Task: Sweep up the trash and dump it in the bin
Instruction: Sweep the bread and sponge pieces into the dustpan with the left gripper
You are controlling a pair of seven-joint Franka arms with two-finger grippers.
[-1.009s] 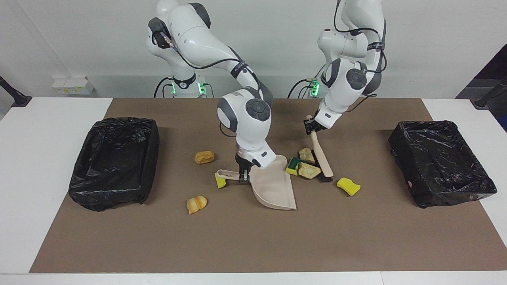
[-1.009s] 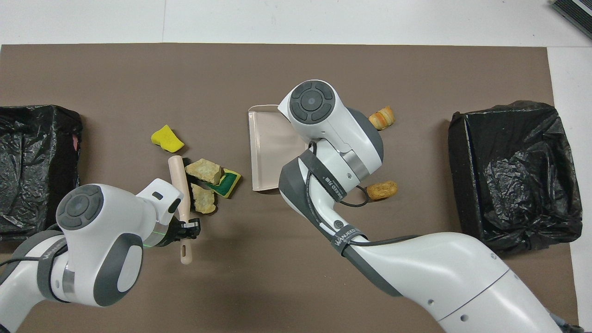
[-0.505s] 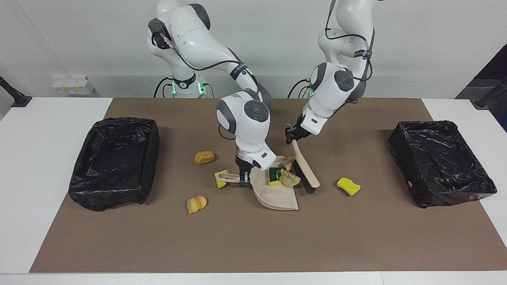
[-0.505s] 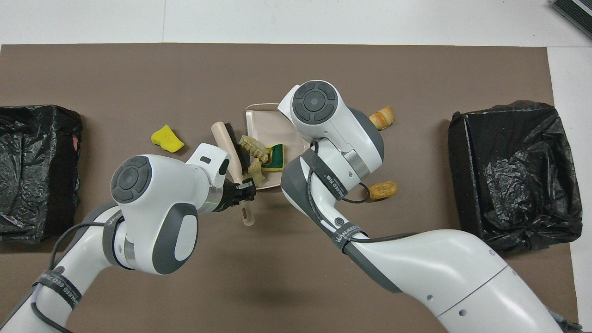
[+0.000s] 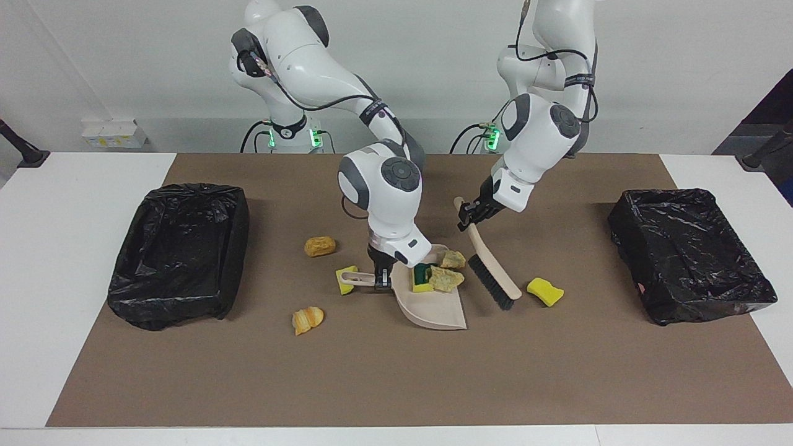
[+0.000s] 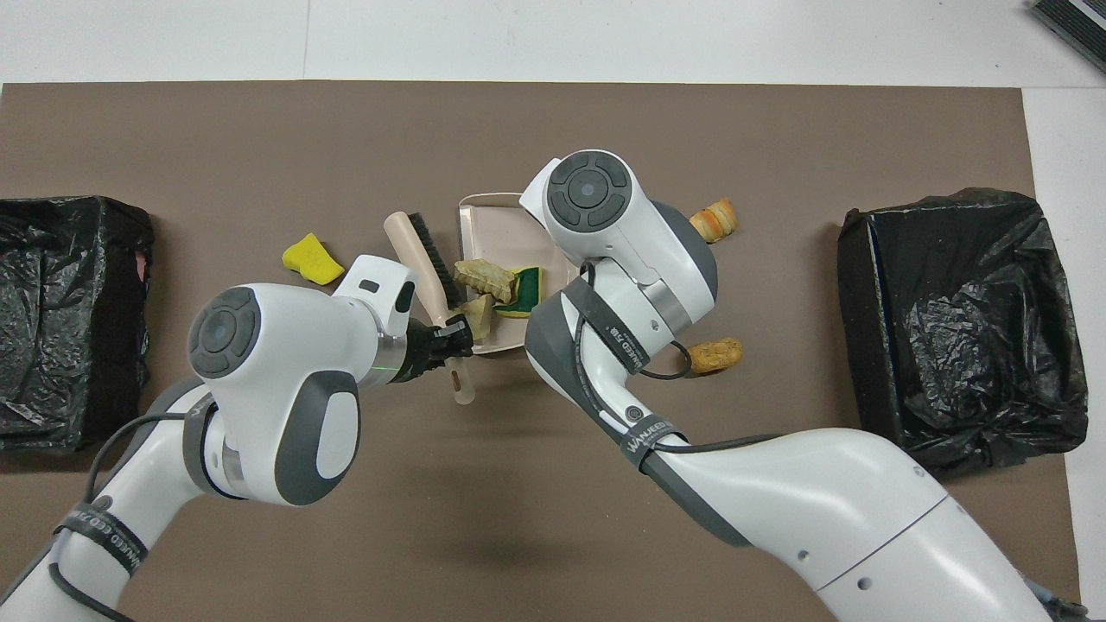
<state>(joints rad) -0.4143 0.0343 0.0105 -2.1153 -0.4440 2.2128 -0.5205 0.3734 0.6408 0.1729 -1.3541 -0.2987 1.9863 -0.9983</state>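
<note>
right tool (image 5: pixel 382 277) bent steeply down, clamped on the dustpan (image 5: pixel 433 303) handle. left tool (image 5: pixel 469 218) angled down beside the dustpan, clamped on the brush (image 5: pixel 492 272) handle, bristles just off the dustpan's open edge. in the dustpan: green-backed sponge (image 5: pixel 423 276), two tan chunks (image 5: pixel 446 279). around the dustpan on the mat: yellow sponge bits (image 5: pixel 545 291), two orange-brown lumps (image 5: pixel 319 246).

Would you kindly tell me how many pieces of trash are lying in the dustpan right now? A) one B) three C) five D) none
B: the dustpan holds a green-backed sponge bit and two tan chunks, while the other scraps lie on the mat.
</note>
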